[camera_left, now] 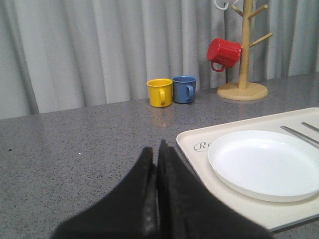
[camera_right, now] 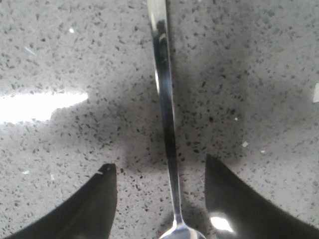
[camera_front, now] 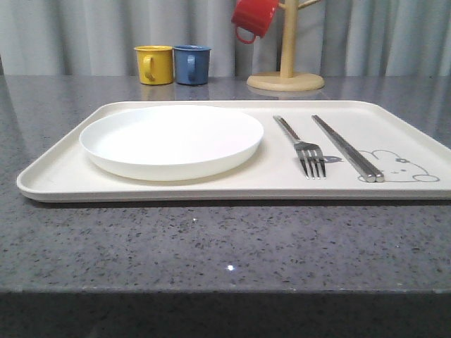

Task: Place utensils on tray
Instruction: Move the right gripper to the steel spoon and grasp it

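Observation:
The cream tray (camera_front: 63, 172) lies across the grey table. On it rest the round white plate (camera_front: 171, 139) at the left, the fork (camera_front: 303, 146) and the chopsticks (camera_front: 347, 148) at the right by the rabbit drawing. In the left wrist view my left gripper (camera_left: 155, 154) is shut with nothing in it, over bare table just off the tray's (camera_left: 194, 137) corner, near the plate (camera_left: 264, 164). In the right wrist view my right gripper (camera_right: 160, 169) is open low over the tabletop, its fingers astride the handle of the spoon (camera_right: 167, 114), which lies flat between them untouched.
A yellow mug (camera_front: 154, 64) and a blue mug (camera_front: 192, 64) stand behind the tray. A wooden mug tree (camera_front: 286, 70) with a red mug (camera_front: 254, 17) hanging on it stands at the back right. A grey curtain closes the back.

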You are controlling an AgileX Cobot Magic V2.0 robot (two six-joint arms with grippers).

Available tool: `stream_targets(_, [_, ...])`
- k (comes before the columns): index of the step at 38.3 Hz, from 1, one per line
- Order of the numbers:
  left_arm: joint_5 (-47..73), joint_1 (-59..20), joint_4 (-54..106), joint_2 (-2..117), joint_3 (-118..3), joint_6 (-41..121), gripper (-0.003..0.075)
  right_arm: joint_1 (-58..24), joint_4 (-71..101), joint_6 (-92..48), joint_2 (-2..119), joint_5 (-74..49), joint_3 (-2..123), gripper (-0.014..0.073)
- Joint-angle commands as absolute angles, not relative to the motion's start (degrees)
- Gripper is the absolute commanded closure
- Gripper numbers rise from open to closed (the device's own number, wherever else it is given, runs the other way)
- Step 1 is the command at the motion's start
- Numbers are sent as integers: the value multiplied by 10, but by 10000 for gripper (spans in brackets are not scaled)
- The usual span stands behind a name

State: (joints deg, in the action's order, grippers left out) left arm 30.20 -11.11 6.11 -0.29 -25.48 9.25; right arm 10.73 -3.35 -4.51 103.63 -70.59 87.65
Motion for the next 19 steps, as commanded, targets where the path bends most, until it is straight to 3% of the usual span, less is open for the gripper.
stream_targets(1, [253, -110, 68, 4, -269, 86, 738, 108, -36, -52, 1018, -729, 888, 204])
stream_targets(6, [253, -110, 68, 4, -269, 86, 738, 108, -36, -52, 1033, -730, 888, 276])
stream_targets(13, [253, -110, 68, 4, -269, 86, 738, 108, -36, -52, 1040, -732, 888, 295])
stream_targets(19, [253, -110, 68, 4, -269, 86, 738, 108, -40, -52, 1038, -744, 888, 497])
